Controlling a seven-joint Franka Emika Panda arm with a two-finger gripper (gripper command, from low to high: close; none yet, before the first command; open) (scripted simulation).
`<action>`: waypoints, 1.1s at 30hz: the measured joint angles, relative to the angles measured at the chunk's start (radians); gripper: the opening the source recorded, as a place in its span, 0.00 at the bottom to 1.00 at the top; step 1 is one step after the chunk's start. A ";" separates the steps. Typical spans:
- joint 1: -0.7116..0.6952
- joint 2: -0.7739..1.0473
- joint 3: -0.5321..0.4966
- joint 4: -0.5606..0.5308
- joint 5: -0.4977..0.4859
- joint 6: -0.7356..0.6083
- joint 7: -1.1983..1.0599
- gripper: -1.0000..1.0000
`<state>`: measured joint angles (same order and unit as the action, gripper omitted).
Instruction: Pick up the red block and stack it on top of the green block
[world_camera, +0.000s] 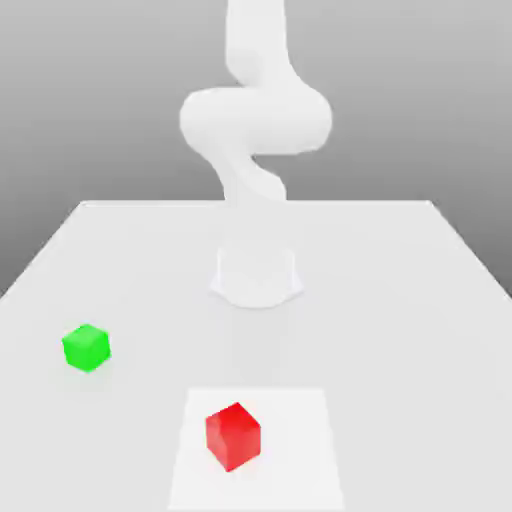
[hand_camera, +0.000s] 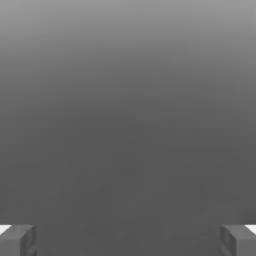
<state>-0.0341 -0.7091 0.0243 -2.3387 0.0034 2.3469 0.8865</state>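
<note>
A: Where is the red block?

B: On the table, close to the near edge and about midway along it, on a paler square patch. It sits turned, one vertical edge facing the exterior view. It is a cube, so no long axis to line up with.

A: And the green block?

B: Toward the table's edge on the exterior view's left, farther back, well apart from the red one.

A: The gripper?

B: Fingers spread wide in the hand view, nothing between them (plain grey beyond).

A: So the move hinges on what?

B: The arm rises from mid-table, and red lies between its base and the near edge. My judgement: reach toward that edge, then descend.
</note>
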 joint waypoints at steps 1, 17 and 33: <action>-0.013 0.040 0.009 -0.017 0.000 0.020 0.039 0.50; -0.172 0.623 0.119 -0.264 -0.032 0.320 0.632 0.50; -0.132 1.004 0.051 -0.302 -0.108 0.589 0.852 0.00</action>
<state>-0.1661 0.2946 0.0751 -2.6409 -0.1050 2.9363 1.7390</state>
